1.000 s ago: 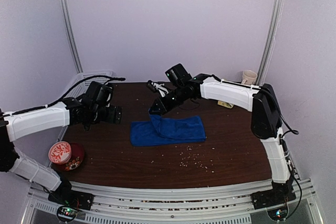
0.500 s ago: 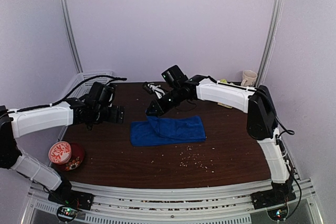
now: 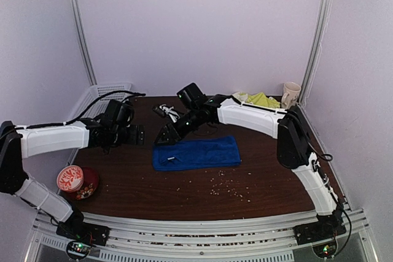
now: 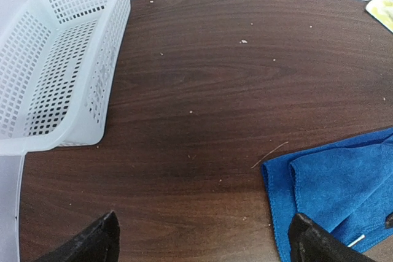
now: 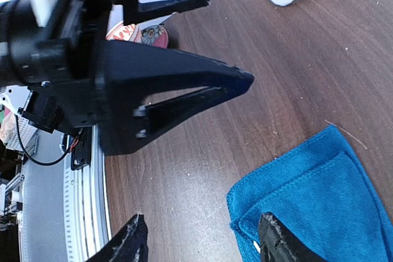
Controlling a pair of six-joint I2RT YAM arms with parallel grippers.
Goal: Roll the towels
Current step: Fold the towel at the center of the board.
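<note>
The royal-blue terry towel (image 3: 202, 151) lies flat near the middle of the dark wood-grain worktop (image 3: 141, 191), its long axis running left to right in the top view. Its left short edge faces both arms. The right end effector (image 3: 163, 137) sits just off the towel's far-left corner, its fingers spread apart with nothing between them and the blue corner showing below and beside them in its wrist view. The left end effector (image 3: 139, 134) hangs further left, fingers fully spread and empty, with a strip of bare worktop between it and the towel's left edge. Of the 2 arms the right is the nearer to the cloth, so a roll would likely start from that left edge and run along the long axis towards the right. The smaller yellow-green patterned towel (image 3: 259, 99) lies well apart at the far right of the worktop, beside a pale ceramic cup (image 3: 291, 93). A white perforated plastic basket (image 3: 92, 92) stands at the far left, away from the cloth. Pale crumbs (image 3: 227, 187) dot the bare wood on the towel's near side, where there is room to move.
</note>
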